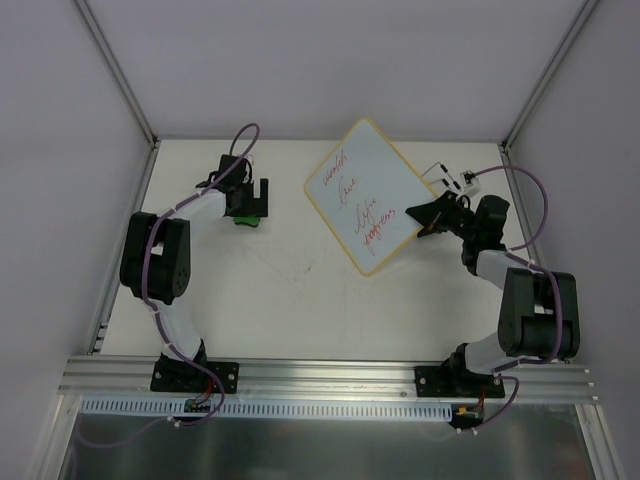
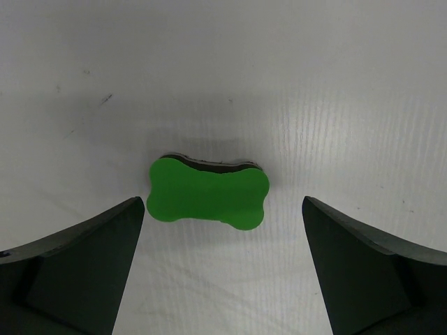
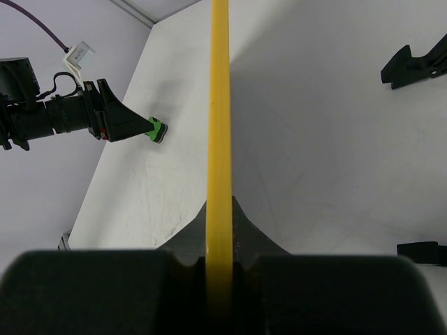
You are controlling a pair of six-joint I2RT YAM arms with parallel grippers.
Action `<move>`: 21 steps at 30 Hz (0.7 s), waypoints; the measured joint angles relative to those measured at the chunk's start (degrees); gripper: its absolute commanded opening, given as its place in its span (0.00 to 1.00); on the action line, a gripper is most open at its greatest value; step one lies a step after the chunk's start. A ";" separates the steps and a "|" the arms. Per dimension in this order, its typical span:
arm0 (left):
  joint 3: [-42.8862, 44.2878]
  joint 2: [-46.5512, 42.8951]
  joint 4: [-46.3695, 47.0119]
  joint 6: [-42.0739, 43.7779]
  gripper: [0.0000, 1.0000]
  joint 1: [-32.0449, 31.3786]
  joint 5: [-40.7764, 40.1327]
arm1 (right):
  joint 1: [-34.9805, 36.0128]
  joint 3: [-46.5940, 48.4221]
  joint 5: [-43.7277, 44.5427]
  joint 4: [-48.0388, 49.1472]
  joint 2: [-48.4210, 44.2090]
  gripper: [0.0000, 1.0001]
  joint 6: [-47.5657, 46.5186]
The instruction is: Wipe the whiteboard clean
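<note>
The whiteboard, white with a tan frame and red handwriting, stands cornerwise at the back middle of the table. My right gripper is shut on its right corner; in the right wrist view the yellow frame edge runs straight up from between the closed jaws of that gripper. A small green eraser lies flat on the table. My left gripper hovers over it, open, one finger on each side, not touching. From above, the left gripper nearly covers the eraser.
Two black parts show against the shaded table in the right wrist view. Grey enclosure walls with metal posts close off the back and sides. The arm bases sit on an aluminium rail at the near edge.
</note>
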 measured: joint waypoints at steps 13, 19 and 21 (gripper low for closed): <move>4.90 3.91 -4.46 1.77 0.95 0.00 -0.39 | 0.00 0.00 -0.02 0.00 0.00 0.00 0.00; 6.45 5.97 -7.15 1.75 0.96 0.00 -0.57 | 0.02 0.00 -0.02 0.00 0.02 0.00 0.00; 7.19 6.47 -7.93 1.73 0.95 0.00 -0.55 | 0.02 0.00 -0.04 -0.02 0.02 0.00 0.02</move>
